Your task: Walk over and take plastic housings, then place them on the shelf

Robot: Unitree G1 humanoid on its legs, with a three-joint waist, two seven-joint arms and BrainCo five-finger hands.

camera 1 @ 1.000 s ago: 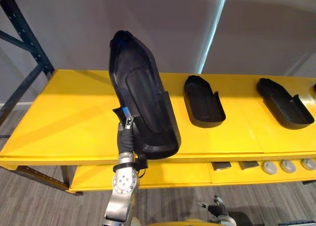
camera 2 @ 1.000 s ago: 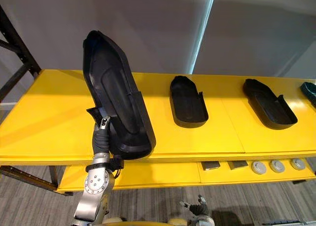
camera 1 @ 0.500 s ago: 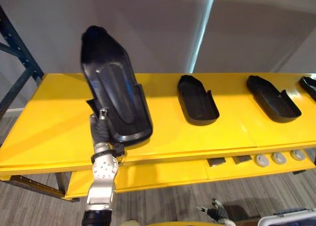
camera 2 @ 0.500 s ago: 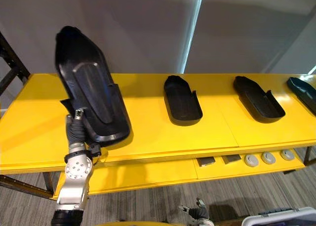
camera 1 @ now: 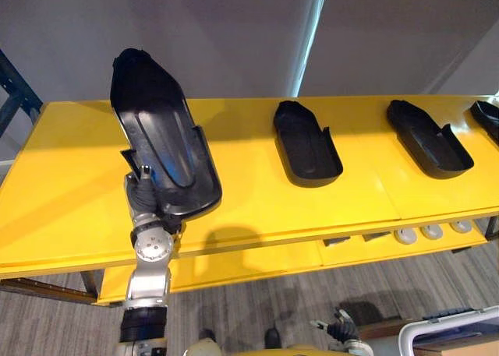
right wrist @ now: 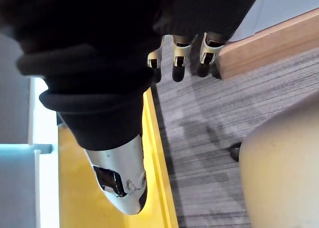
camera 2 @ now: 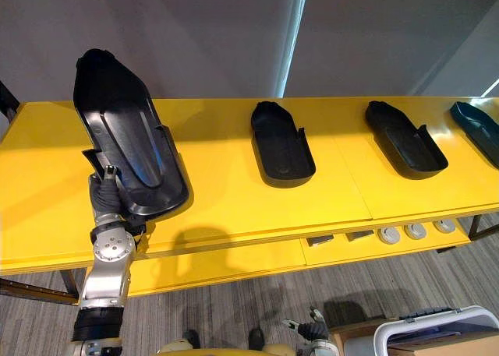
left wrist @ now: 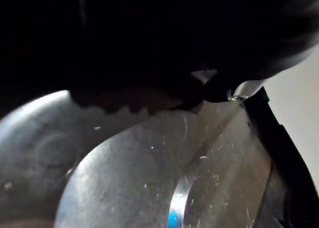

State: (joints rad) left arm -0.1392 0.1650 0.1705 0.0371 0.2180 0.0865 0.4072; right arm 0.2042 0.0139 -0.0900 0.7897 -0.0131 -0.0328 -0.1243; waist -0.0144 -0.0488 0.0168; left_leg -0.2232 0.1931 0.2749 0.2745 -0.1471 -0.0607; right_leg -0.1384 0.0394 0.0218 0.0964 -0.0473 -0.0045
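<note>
A long black plastic housing (camera 1: 160, 138) is held tilted, hollow side towards me, over the left part of the yellow shelf (camera 1: 257, 208). My left hand (camera 1: 145, 191) is shut on its near rim from below. The left wrist view shows the housing's scratched inner surface (left wrist: 149, 178) right past the hand. My right hand (camera 1: 340, 326) hangs low by the floor with relaxed fingers (right wrist: 179, 53) and holds nothing.
Two more black housings (camera 1: 306, 142) (camera 1: 429, 134) lie on the shelf to the right, and a third (camera 2: 475, 126) sits at its right end. Small grey round parts (camera 1: 425, 233) lie on the lower tier. A white-rimmed bin (camera 1: 452, 336) stands on the floor at lower right.
The camera has shifted, so the shelf now shows wider. The held housing has come lower and sits over the shelf's left part instead of overhanging its front edge.
</note>
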